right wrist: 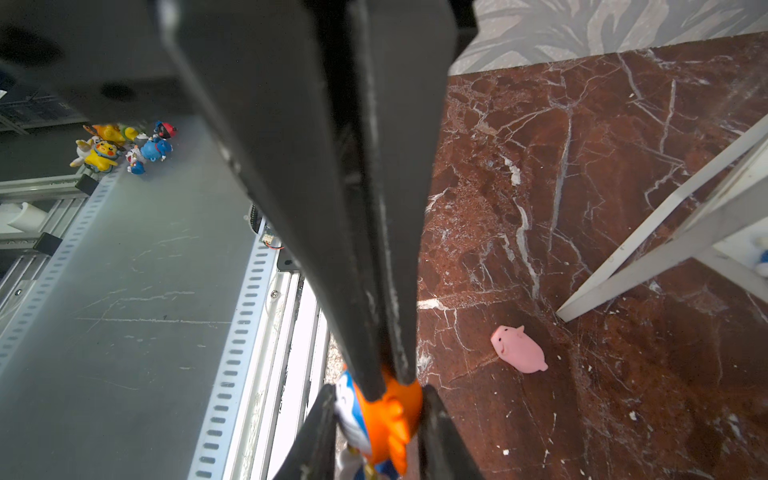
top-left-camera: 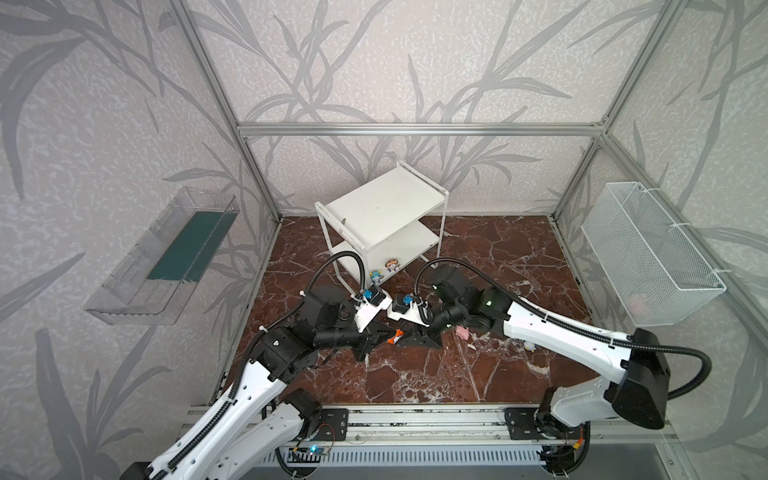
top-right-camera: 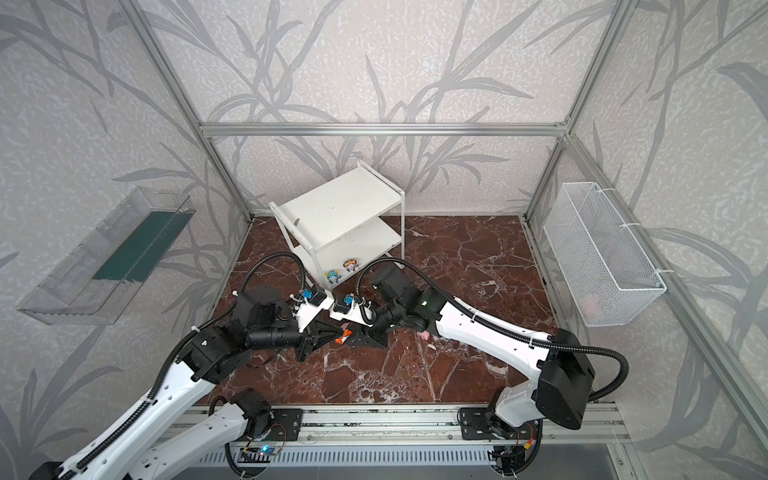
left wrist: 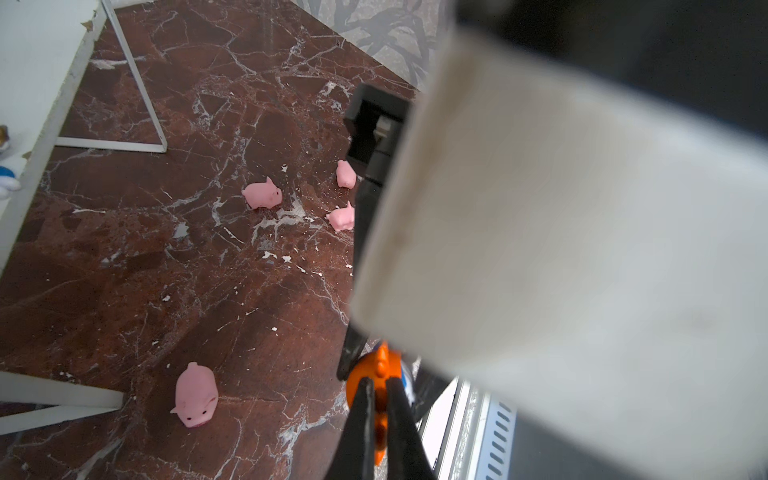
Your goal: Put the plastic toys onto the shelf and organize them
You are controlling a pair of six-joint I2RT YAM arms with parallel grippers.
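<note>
Orange toy (top-left-camera: 395, 335) is sitting between both grippers at 6 o'clock of the shelf (top-left-camera: 386, 203) | left gripper (left wrist: 378, 384) is flanking it from 9 o'clock, grip unclear | right gripper (right wrist: 390, 380) is pinching it from 3 o'clock, apparently taking it over for the shelf reach

We find no text, label, brand, number or sign that we can read in any view; any small markings are too blurred.

Left arm (top-left-camera: 224, 419) and right arm (top-left-camera: 552, 328): white shells, black joint housings (top-left-camera: 638, 374), black ribbed cables (top-left-camera: 673, 349); a green light (top-left-camera: 489, 302) on the right.
</note>
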